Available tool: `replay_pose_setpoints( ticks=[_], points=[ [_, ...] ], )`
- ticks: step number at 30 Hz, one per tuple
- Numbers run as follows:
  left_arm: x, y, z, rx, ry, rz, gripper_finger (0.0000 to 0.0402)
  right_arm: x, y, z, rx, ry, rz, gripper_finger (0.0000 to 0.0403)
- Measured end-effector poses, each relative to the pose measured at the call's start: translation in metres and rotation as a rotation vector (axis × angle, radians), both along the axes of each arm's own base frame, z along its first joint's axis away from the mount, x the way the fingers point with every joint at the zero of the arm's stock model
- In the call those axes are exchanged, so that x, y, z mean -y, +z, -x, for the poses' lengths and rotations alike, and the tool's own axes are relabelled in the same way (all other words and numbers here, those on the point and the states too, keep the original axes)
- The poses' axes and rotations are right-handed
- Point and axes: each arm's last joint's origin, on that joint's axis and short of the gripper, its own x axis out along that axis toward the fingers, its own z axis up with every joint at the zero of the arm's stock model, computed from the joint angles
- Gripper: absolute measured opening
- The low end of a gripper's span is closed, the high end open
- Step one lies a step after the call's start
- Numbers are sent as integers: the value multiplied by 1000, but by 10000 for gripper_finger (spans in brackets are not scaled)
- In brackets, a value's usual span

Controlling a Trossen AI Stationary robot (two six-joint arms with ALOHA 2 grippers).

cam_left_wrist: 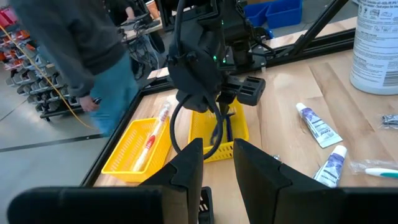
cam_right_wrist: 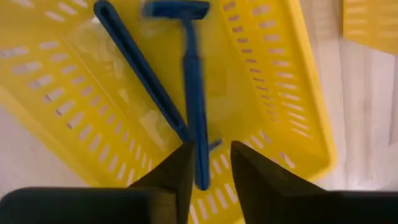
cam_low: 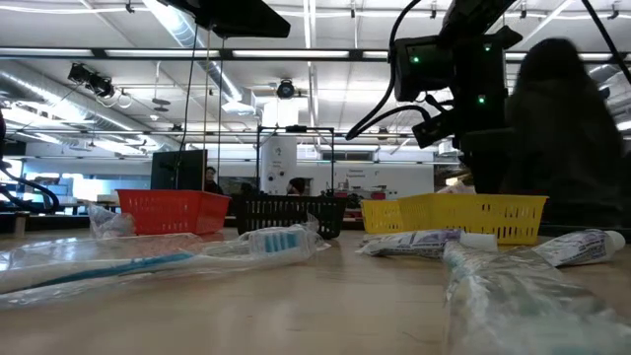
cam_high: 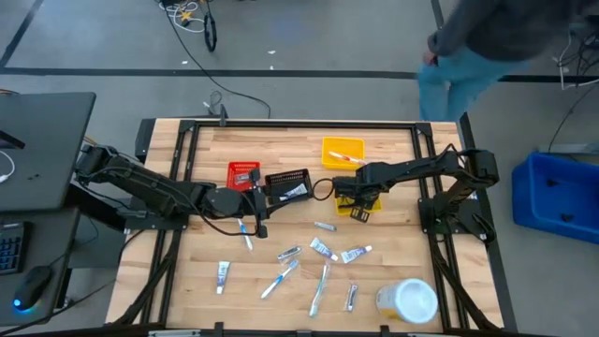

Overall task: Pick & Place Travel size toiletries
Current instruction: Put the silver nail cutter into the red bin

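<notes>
Directly beneath the right pincer [cam_right_wrist: 208, 163], its fingers slightly parted and empty, a blue razor [cam_right_wrist: 191, 81] lies sorted in the small yellow bin [cam_right_wrist: 292, 93], while the left pincer [cam_left_wrist: 217, 163] waits open and empty.

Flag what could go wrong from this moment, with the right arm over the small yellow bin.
The right gripper hovers open over the small yellow bin, its fingers straddling the blue razor; withdrawing carelessly might drag it out. The left gripper sits close beside the right arm, so a collision seems possible. A person stands at the table's edge.
</notes>
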Motion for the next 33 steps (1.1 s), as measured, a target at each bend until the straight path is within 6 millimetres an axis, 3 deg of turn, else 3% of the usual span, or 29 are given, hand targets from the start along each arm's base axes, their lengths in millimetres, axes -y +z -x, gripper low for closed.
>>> replay_pose_setpoints(
  ticks=[8,13,19,24,33],
  points=[
    [0,-2,1,-20,0,-5,97,-1,1,-10,94,7,6,175],
    [0,-5,2,-41,13,35,97,-1,21,-16,91,25,5,186],
    [-1,-6,2,-43,43,35,99,-2,47,-29,164,-26,-42,181],
    [-1,-9,3,-80,37,28,107,-9,53,-41,294,-23,-173,163],
    [0,-16,6,-136,9,135,127,-45,61,-64,537,261,-265,149]
  ],
)
